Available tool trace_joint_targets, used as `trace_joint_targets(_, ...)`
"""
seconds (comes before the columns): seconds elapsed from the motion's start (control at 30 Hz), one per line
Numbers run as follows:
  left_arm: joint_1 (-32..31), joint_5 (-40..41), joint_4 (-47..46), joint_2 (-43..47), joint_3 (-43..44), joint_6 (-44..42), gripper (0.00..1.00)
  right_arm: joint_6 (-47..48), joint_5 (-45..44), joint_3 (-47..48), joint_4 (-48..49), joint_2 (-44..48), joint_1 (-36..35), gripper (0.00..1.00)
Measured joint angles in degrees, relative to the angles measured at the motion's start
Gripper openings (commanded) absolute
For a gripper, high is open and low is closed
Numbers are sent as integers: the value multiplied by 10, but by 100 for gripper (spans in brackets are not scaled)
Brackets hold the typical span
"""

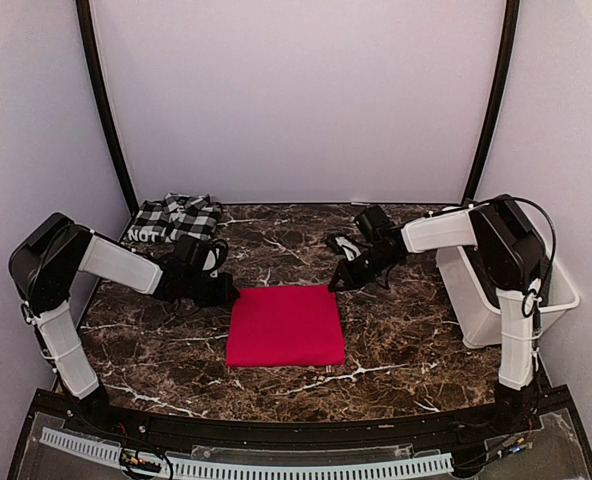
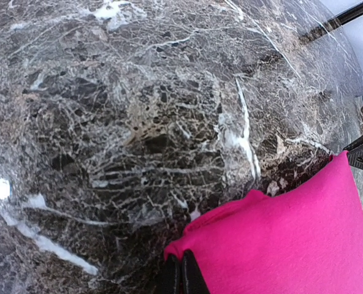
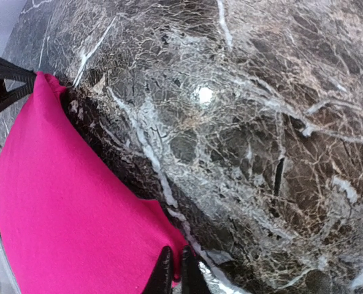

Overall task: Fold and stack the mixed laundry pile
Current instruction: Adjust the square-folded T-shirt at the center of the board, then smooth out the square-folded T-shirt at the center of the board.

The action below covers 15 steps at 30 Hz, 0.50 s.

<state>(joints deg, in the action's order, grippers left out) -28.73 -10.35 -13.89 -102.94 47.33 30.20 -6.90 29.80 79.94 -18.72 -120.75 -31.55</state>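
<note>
At the middle of the bench [image 1: 406, 345], find the red garment [image 1: 284, 325] folded into a flat square. At its two far corners, note left end effector [image 1: 233, 293] and right end effector [image 1: 334, 284], both closed tight, tips down on the cloth's edge; cannot tell about any pinch on fabric. At the bench's far-left corner, see the checked garment [image 1: 176, 217] lying rumpled, well apart from the red one.

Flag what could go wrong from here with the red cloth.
1. The left gripper and right gripper pinch only the very corners of the red garment; a pull could slip off or undo its fold.
2. The checked garment lies crumpled at the far left; reaching it may be a stretch.
</note>
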Motion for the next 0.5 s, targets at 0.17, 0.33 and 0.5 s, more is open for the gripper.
trace_joint_targets(0.17,6,13,27,-3,25,-2,53,-10,-28,6,-11,6,0,51)
trace_joint_targets(0.33,12,27,84,62,34,-9,97,-14,-59,7,-48,87,1,81)
trace_joint_targets(0.5,6,-23,78,225,7,5,99,-56,-3,-43,-12,249,1,87)
